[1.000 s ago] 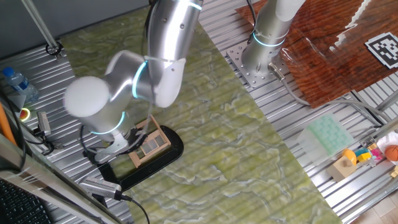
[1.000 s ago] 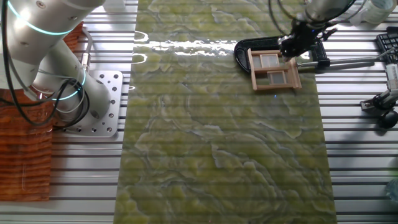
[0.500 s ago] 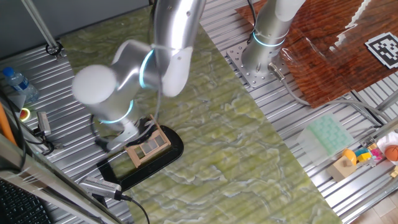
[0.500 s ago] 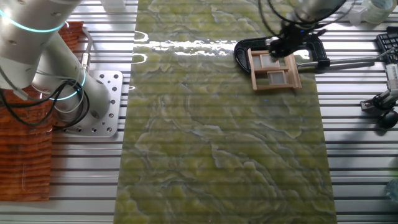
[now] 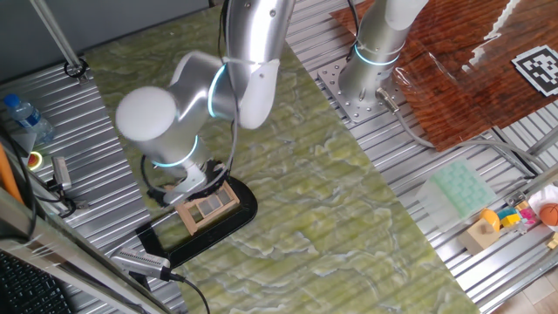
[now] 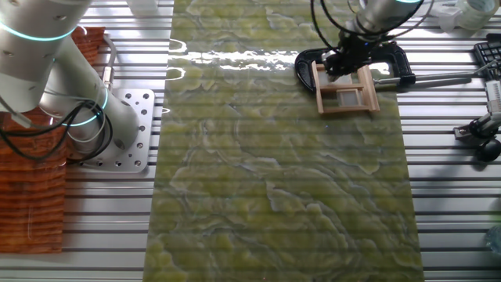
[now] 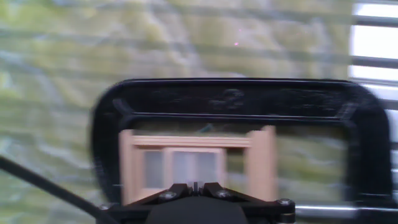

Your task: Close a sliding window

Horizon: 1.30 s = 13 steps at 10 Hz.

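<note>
Surface: a ribbed metal table (image 5: 453,174) with a green-yellow marbled mat (image 5: 314,192) laid over its middle; my arm's base is bolted to a plate beside the mat.
Window: the sliding window (image 5: 207,206) is a small light-wood frame with grey panes, held in a glossy black C-clamp (image 5: 228,228) that lies at the mat's edge, partly over the ribbed metal.
Window, other fixed view: the sliding window (image 6: 344,88) lies partly over the black clamp, reaching past it toward the middle of the mat, two grey panes showing, one above the other.
Window, hand view: the sliding window (image 7: 196,167) shows blurred, standing inside the black clamp's (image 7: 230,99) outline; the wood frame has grey panes at left and an open gap at right before the outer post.
My gripper: my gripper (image 5: 195,187) is at the frame's edge, on the side away from the mat's middle; in the other fixed view my gripper (image 6: 343,64) sits over the frame's upper pane.
Relation: the window is directly below and ahead of my fingers (image 7: 214,188), whose tips show at the bottom of the hand view, right at the frame's lower rail; whether they touch the wood I cannot tell.
Jaw state: the two fingertips sit close together with only a thin slit between them, nothing held.
Nearby: a plastic bottle (image 5: 24,115) stands at the table's edge; a tan wooden block (image 5: 481,234) lies well apart.
</note>
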### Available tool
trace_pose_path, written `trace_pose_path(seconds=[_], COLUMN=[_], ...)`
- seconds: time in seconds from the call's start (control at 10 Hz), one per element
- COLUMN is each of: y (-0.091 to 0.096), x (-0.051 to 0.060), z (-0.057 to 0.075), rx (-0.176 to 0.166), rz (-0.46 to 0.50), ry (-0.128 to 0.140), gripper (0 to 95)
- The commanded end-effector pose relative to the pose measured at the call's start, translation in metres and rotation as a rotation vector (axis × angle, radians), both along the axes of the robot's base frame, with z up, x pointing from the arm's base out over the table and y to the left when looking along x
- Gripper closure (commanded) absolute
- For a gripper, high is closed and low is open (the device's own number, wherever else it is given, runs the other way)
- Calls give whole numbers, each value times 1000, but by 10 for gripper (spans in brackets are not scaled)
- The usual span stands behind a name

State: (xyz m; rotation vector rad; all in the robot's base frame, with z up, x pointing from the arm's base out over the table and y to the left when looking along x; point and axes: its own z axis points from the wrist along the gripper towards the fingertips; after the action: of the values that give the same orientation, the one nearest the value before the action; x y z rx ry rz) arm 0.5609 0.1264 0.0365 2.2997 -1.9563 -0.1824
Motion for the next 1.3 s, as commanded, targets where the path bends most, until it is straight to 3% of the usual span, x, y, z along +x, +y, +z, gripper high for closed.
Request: trace_pose_path(seconds=[0.1,0.7,0.9,1.3], y=[0,8,7,0], x=[1,9,6,0], z=[-1,9,11,3], rx=[-8,-18,-19,-17], rz=[-59,-87,-101,-102], ry=[28,36,54,63], gripper=[950,950,950,950])
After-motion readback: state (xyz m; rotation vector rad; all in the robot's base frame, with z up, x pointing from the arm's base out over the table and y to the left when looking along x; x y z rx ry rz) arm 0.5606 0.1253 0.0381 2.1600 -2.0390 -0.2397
